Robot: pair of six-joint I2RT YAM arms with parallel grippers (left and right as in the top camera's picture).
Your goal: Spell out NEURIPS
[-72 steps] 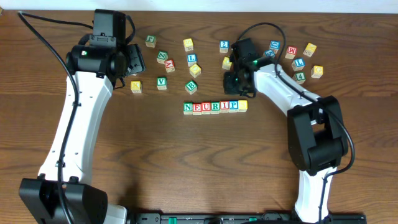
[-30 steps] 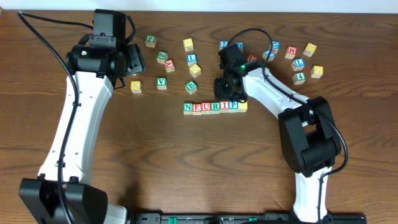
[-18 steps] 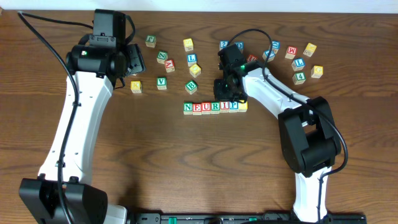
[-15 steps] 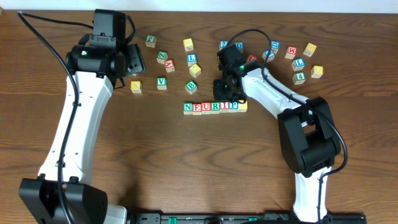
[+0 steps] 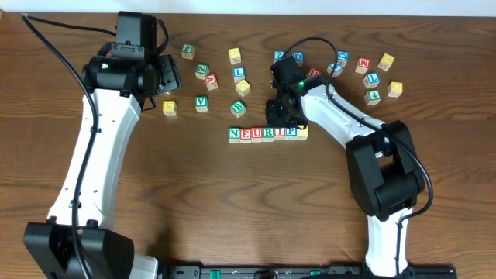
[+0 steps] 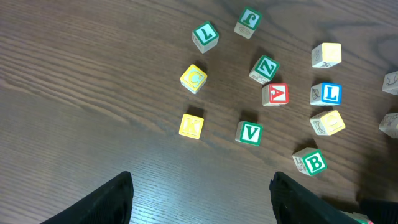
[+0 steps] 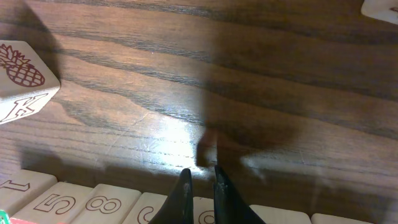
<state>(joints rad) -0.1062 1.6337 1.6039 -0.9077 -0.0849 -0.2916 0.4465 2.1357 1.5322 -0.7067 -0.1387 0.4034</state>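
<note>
The seven NEURIPS cubes stand in one row at mid-table: green N [image 5: 234,133], red E [image 5: 246,133], U [image 5: 256,133], R [image 5: 268,133], red I [image 5: 280,132], blue P [image 5: 291,132], and a yellow-faced cube [image 5: 302,132]. My right gripper [image 5: 281,118] hovers just behind the I and P, shut, with nothing between its fingertips [image 7: 185,175]. In the right wrist view [image 7: 201,173] the row's back faces [image 7: 112,202], printed with numerals, run along the bottom edge. My left gripper [image 5: 169,77] is far off at the upper left, open and empty [image 6: 202,186].
Loose cubes lie behind the row: green V [image 6: 249,132], yellow K [image 6: 191,125], red A [image 6: 275,94], green B [image 6: 310,162], blue L [image 6: 326,94]. Another cluster [image 5: 372,77] sits at the back right. A pineapple-faced cube [image 7: 18,81] lies left of the right fingers.
The right gripper came down and left from the back cubes to just behind the row, then stopped. The left arm and the cubes have not moved.
</note>
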